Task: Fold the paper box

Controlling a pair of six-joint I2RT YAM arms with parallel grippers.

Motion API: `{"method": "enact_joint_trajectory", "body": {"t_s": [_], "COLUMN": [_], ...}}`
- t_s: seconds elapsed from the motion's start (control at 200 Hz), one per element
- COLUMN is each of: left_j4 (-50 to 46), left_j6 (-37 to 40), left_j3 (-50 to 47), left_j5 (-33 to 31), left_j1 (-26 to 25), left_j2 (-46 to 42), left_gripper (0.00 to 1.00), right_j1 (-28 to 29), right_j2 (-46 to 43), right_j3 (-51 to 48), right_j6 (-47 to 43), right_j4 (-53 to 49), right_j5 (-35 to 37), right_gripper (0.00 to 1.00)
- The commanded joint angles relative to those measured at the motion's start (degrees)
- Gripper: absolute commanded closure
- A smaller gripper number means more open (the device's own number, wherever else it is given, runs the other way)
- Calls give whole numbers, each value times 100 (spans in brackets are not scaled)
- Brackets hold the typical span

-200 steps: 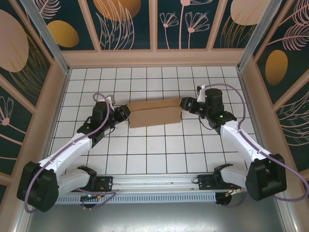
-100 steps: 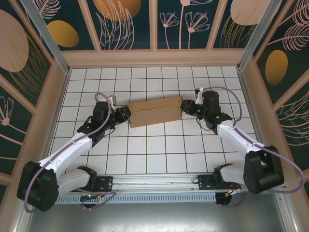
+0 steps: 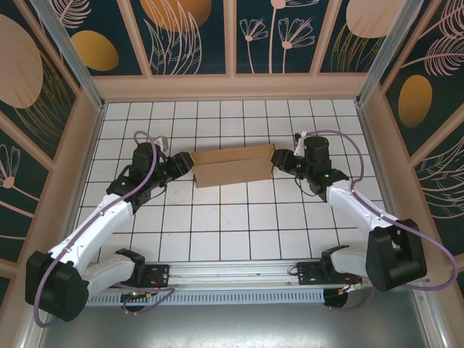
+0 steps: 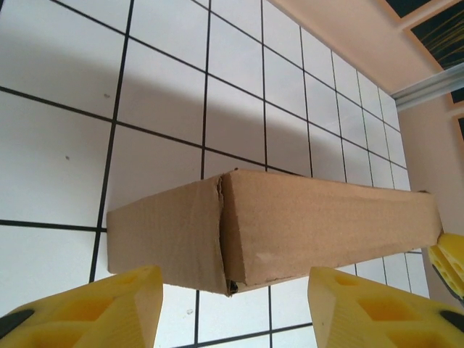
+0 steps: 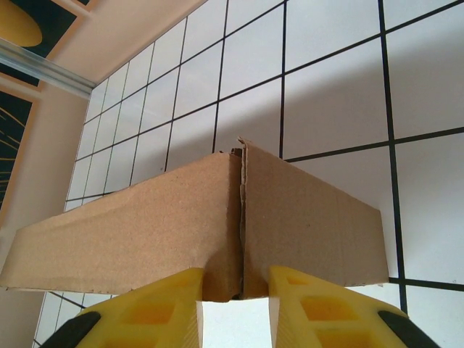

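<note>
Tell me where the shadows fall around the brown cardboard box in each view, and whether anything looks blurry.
Top external: even, diffuse light, a faint shadow beside the brown corrugated cardboard box on the white tiled table. Left wrist: a broad soft grey band on the tiles beyond the box, whose texture is sharp. Right wrist: a similar shadow behind the box.

worktop (image 3: pixel 232 217): white tiles with dark grout lines, running out to beige walls | paper box (image 3: pixel 233 167): brown cardboard, lying lengthwise left to right across the far-middle tiles
</note>
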Motion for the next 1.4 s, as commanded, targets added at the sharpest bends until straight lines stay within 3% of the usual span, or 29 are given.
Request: {"method": "enact_joint_trajectory", "body": {"t_s": [0.0, 0.41, 0.626, 0.761, 0.826, 0.901, 0.956, 1.051, 1.191, 1.281, 1.391], "left_j4": [92, 847, 972, 978, 830, 774, 549, 124, 183, 258, -26], "left_j6": [-26, -167, -162, 154, 281, 352, 554, 607, -67, -302, -69], "left_j3": [-176, -982, -1224, -996, -866, -933, -945, -1081, -1752, -2022, -1810], "left_j5": [180, 301, 233, 184, 132, 223, -73, -679, -597, -395, -552], "left_j1": [30, 83, 165, 159, 161, 126, -65, -397, -582, -682, -689], "left_j2": [96, 728, 1052, 1013, 876, 596, 327, -102, -425, -423, -616], "left_gripper": [45, 58, 73, 75, 76, 80, 83, 83, 84, 71, 57], "right_j1": [-39, -21, 140, 136, 169, 258, 372, 473, 853, 1125, 1173], "right_j2": [146, 426, 766, 317, -21, -338, -595, -1091, -1470, -1595, -1740], "right_j3": [-126, -271, -196, -402, -560, -661, -824, -1316, -1789, -1942, -1986], "right_j6": [16, -91, -300, -345, -415, -615, -814, -821, -445, -236, -191], "right_j4": [-833, -889, -1180, -513, -77, 100, 161, 402, 431, 313, 165], "right_j5": [377, 699, 1187, 583, 287, 221, 374, 643, 919, 1062, 1086], "right_gripper": [73, 74, 74, 74, 79, 86, 87, 88, 85, 73, 58]}}
